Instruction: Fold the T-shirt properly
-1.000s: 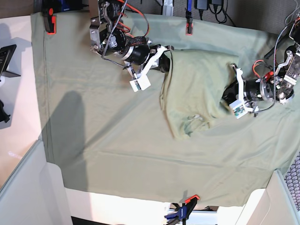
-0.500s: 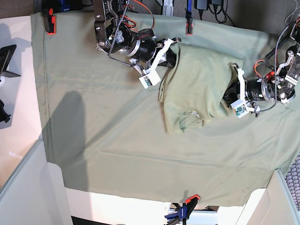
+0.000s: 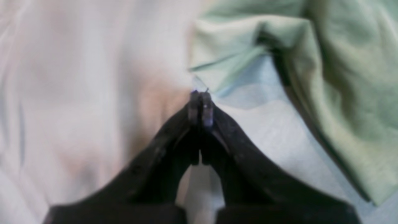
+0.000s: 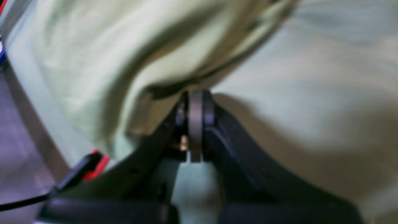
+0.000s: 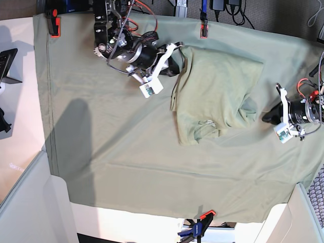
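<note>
The T-shirt (image 5: 215, 93) lies bunched toward two o'clock on the cloth-covered counter (image 5: 101, 167), the right end effector (image 5: 177, 63) pressed together at its nine-o'clock edge, seemingly pinching it, while the left end effector (image 5: 268, 117), pressed together and empty, sits just clear at three o'clock.

The right arm reaches in from the tablecloth's (image 5: 126, 167) far edge, its right gripper (image 4: 196, 102) pointing toward the middle with jaws pressed together. The left arm lies low by the right-hand edge; the left gripper (image 3: 200, 102) is likewise closed, holding nothing visible.
</note>
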`<state>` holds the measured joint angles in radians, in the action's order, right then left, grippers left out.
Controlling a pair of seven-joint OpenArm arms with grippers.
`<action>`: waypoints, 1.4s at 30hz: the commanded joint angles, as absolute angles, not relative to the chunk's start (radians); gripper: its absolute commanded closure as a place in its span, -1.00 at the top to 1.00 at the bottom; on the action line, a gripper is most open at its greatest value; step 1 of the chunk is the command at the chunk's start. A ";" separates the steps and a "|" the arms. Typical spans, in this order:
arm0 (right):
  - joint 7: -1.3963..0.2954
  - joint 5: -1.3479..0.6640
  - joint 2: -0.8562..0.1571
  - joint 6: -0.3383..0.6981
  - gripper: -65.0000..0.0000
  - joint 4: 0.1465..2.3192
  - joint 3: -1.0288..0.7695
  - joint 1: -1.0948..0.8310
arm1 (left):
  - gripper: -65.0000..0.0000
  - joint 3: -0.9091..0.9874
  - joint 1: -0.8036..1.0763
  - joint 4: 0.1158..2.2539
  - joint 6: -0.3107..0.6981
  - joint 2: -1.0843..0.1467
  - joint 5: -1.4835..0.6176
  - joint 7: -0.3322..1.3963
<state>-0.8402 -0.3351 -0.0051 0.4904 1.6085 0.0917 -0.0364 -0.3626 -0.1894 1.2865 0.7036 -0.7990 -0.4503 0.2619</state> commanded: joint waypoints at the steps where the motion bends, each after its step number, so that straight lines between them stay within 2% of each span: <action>1: -0.820 -0.348 -0.009 0.498 -1.00 1.633 0.070 -0.025 | -1.00 -0.323 -0.210 1.301 0.698 -0.827 -0.494 0.266; 6: -0.820 -0.432 -0.031 0.498 -1.00 1.635 -0.019 -0.025 | -1.00 -0.238 -0.186 1.376 0.698 -0.830 -0.741 0.456; 13: -0.863 -0.459 -0.039 0.498 -1.00 1.637 -0.111 -0.029 | -1.00 -0.221 -0.059 1.736 0.698 -0.847 -0.760 0.596; 19: -0.873 -0.523 -0.087 0.500 -1.00 1.709 -0.163 -0.098 | -1.00 -0.079 0.143 1.956 0.698 -0.886 -0.813 0.668; 32: -0.872 -0.524 -0.234 0.499 -1.00 1.987 -0.165 -0.459 | -1.00 0.318 0.653 1.976 0.698 -0.872 -0.879 0.717; 37: -0.871 -0.523 -0.281 0.498 -1.00 2.074 -0.165 -0.613 | -1.00 0.459 0.875 2.020 0.698 -0.822 -0.903 0.746; 42: -0.868 -0.524 -0.298 0.498 -1.00 2.106 -0.165 -0.730 | -1.00 0.496 1.065 2.026 0.698 -0.772 -0.866 0.749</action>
